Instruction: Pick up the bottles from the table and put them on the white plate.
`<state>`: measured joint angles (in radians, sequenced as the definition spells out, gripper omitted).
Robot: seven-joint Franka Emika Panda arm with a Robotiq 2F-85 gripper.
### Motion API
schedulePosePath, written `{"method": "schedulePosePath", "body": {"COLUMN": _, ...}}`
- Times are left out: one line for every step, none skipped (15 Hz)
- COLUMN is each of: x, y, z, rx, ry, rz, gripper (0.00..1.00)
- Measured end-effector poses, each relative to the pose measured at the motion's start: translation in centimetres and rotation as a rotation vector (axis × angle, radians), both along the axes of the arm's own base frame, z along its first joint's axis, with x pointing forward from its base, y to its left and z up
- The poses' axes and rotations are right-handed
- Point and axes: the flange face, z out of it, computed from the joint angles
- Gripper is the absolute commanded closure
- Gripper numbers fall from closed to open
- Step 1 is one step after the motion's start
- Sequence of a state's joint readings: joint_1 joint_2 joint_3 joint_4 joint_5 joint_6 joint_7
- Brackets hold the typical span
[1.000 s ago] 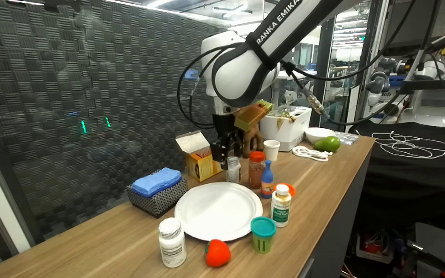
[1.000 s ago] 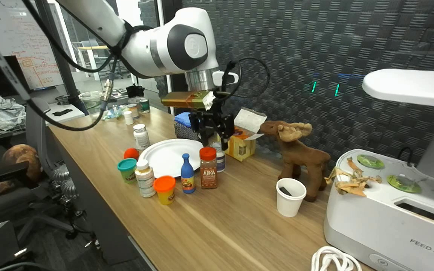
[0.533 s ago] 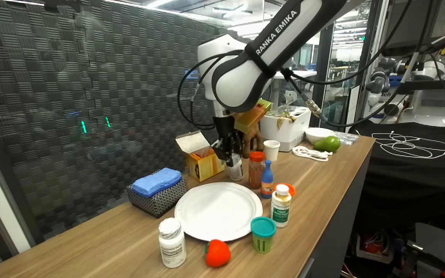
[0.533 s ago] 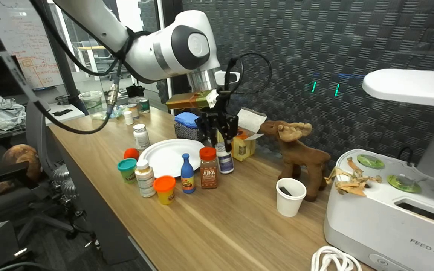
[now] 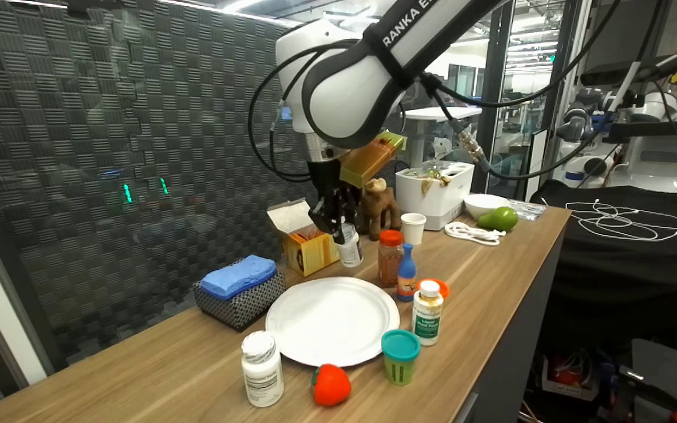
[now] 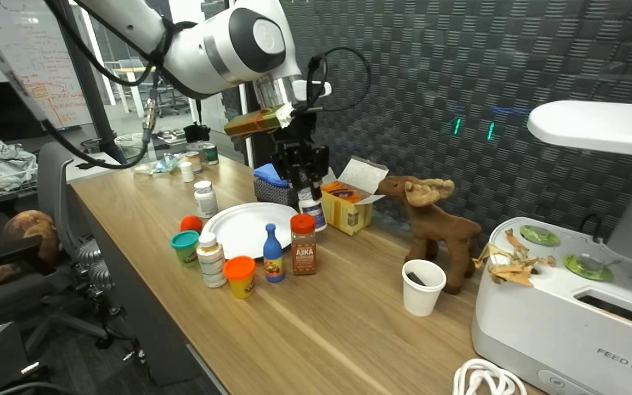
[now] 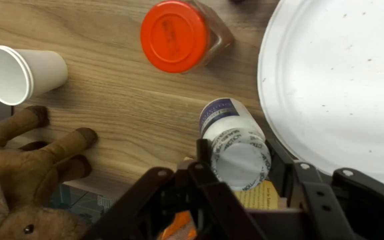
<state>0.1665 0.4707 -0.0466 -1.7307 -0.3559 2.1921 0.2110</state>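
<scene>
My gripper [image 7: 240,151] is shut around the capped end of a white bottle [image 7: 218,116] with a purple label; it hangs tilted, seemingly just above the table [image 6: 316,334]. The white plate [image 5: 332,320] lies right beside it with nothing on it. Around the plate stand an all-white bottle [image 5: 262,373], a red-capped spice bottle [image 6: 303,249], a slim blue bottle [image 6: 273,260] and a white bottle with a green label [image 5: 428,317]. A teal-capped tub [image 5: 401,358] and an orange-capped tub [image 6: 240,280] are there too.
An open yellow-orange box [image 6: 349,211] sits close behind the gripper. Near the wall, a blue block [image 5: 238,276] rests on a dark patterned box. A toy moose [image 6: 436,230], paper cup [image 6: 423,291] and white planter [image 6: 557,318] stand farther along. A red fruit [image 5: 331,385] lies by the plate.
The jaws have closed on the purple-labelled bottle, which first tipped as they gripped it. Since then arm and bottle have risen a little and shifted toward the plate side.
</scene>
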Motion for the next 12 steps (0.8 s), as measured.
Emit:
{"method": "schedulePosePath", "body": {"x": -0.3, "y": 1.0, "z": 0.5, "rx": 0.01, "ry": 0.006, "rz": 0.003, "gripper": 0.8}}
{"method": "schedulePosePath", "body": {"x": -0.6, "y": 2.0, "z": 0.9, "rx": 0.02, "ry": 0.011, "rz": 0.008, "gripper": 0.8}}
{"method": "schedulePosePath", "body": {"x": -1.0, "y": 3.0, "z": 1.2, "rx": 0.035, "ry": 0.017, "rz": 0.013, "gripper": 0.8}}
{"method": "schedulePosePath", "body": {"x": -1.4, "y": 4.2, "z": 1.5, "rx": 0.059, "ry": 0.025, "rz": 0.019, "gripper": 0.8}}
{"method": "schedulePosePath", "body": {"x": -1.7, "y": 5.3, "z": 1.7, "rx": 0.085, "ry": 0.032, "rz": 0.027, "gripper": 0.8}}
{"method": "schedulePosePath", "body": {"x": -2.1, "y": 6.4, "z": 1.6, "rx": 0.115, "ry": 0.041, "rz": 0.035, "gripper": 0.8}}
{"method": "schedulePosePath", "body": {"x": -2.4, "y": 7.3, "z": 1.4, "rx": 0.139, "ry": 0.05, "rz": 0.042, "gripper": 0.8}}
{"method": "schedulePosePath", "body": {"x": -2.7, "y": 8.1, "z": 1.1, "rx": 0.158, "ry": 0.055, "rz": 0.049, "gripper": 0.8}}
{"method": "schedulePosePath", "body": {"x": -2.8, "y": 8.6, "z": 0.8, "rx": 0.171, "ry": 0.054, "rz": 0.056, "gripper": 0.8}}
{"method": "schedulePosePath", "body": {"x": -2.9, "y": 9.0, "z": 0.5, "rx": 0.181, "ry": 0.05, "rz": 0.062, "gripper": 0.8}}
{"method": "schedulePosePath", "body": {"x": -2.8, "y": 9.2, "z": 0.1, "rx": 0.187, "ry": 0.043, "rz": 0.067, "gripper": 0.8}}
{"method": "schedulePosePath", "body": {"x": -2.7, "y": 9.3, "z": -0.3, "rx": 0.192, "ry": 0.034, "rz": 0.07, "gripper": 0.8}}
